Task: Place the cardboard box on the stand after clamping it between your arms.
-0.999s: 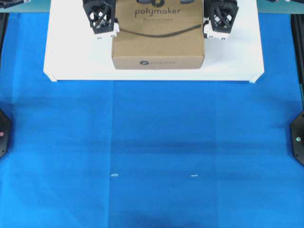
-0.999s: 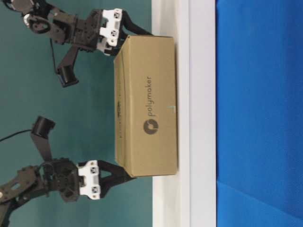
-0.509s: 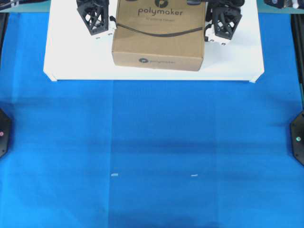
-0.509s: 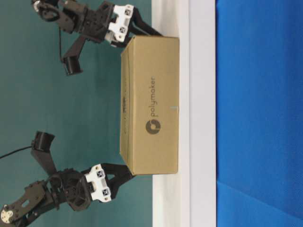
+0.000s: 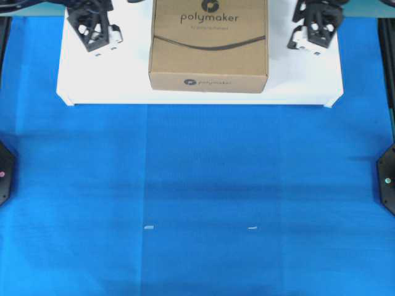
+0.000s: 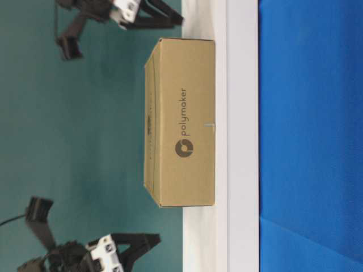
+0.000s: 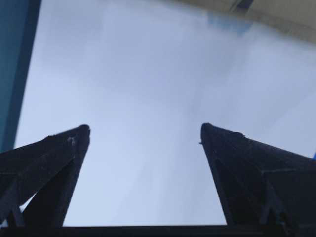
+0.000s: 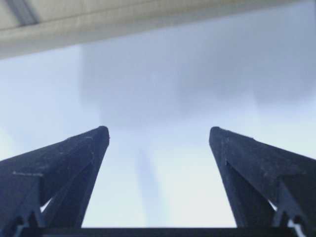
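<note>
Cardboard box sits flat on the stand, logo side up, roughly centred left to right and close to the stand's near edge; the table-level view shows its underside resting on the white top, nothing under it; going left to right: left gripper hangs over the far-left part of the stand, well apart from the box's left side, fingers spread wide and holding nothing; its wrist view shows only bare white surface between the two black fingertips; then the box, untouched on either flank; then right gripper over the far-right part of the stand, likewise well apart from the box, released, nothing between its fingertips but white surface, with a strip of brown cardboard at the top of that view; blue cloth covers the table nearer than the stand, bare save two small pale marks; judgement: clamping and placing look finished, box delivered and freed on both sides; what seems left is only for the arms to clear away from the stand.
</note>
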Robot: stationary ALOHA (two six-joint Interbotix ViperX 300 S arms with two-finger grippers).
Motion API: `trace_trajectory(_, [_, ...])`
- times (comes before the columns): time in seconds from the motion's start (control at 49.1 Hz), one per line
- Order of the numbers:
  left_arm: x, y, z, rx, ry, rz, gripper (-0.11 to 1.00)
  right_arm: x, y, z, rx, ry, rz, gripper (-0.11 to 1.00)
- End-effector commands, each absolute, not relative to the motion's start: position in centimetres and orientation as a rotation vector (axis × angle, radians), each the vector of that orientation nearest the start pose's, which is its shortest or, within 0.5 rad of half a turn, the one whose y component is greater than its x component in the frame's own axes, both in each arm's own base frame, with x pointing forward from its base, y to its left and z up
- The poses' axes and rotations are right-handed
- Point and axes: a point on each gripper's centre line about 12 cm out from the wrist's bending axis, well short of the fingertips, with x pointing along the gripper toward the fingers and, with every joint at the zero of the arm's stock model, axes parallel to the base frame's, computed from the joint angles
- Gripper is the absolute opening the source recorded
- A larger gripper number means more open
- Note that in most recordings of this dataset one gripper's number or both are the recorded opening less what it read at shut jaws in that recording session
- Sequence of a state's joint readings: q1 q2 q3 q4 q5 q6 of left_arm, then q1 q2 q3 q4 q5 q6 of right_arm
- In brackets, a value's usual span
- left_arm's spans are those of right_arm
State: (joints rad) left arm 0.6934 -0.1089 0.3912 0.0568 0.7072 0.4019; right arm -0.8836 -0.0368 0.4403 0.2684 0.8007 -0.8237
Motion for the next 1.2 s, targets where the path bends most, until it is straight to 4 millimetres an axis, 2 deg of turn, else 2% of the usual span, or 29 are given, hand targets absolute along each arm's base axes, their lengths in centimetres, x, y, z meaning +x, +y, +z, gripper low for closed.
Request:
trace_trajectory(0.0, [28.1, 23.8, 26.9, 0.094, 1.019, 0.457, 0.88, 24.3, -25.9, 23.5, 0.018, 1.084, -0.281, 0.96])
trace_trajectory(0.163, [26.8, 21.4, 28.6, 0.126, 0.928, 0.466, 0.88, 23.2, -22.8, 25.9, 0.013, 0.990, -0.308, 0.96])
trace_trajectory(0.55, [26.9, 12.9, 31.1, 0.269, 0.581, 0.343, 0.88, 22.1, -14.2, 28.6, -0.070, 0.679, -0.344, 0.96])
trace_trajectory(0.734, [25.4, 9.0, 32.1, 0.239, 0.452, 0.279, 0.88, 20.5, -10.5, 30.6, -0.014, 0.503, -0.342, 0.96])
trace_trajectory(0.856, [24.2, 6.8, 33.2, 0.218, 0.364, 0.234, 0.88, 19.6, -7.8, 30.9, 0.024, 0.421, -0.291, 0.96])
trace_trajectory(0.999, [22.9, 5.0, 33.9, 0.161, 0.297, 0.195, 0.88, 18.5, -5.2, 30.8, 0.051, 0.349, -0.214, 0.96])
trace_trajectory(1.182, [21.6, 3.9, 33.1, 0.085, 0.279, 0.168, 0.87, 17.3, -3.2, 30.8, 0.047, 0.269, -0.141, 0.96])
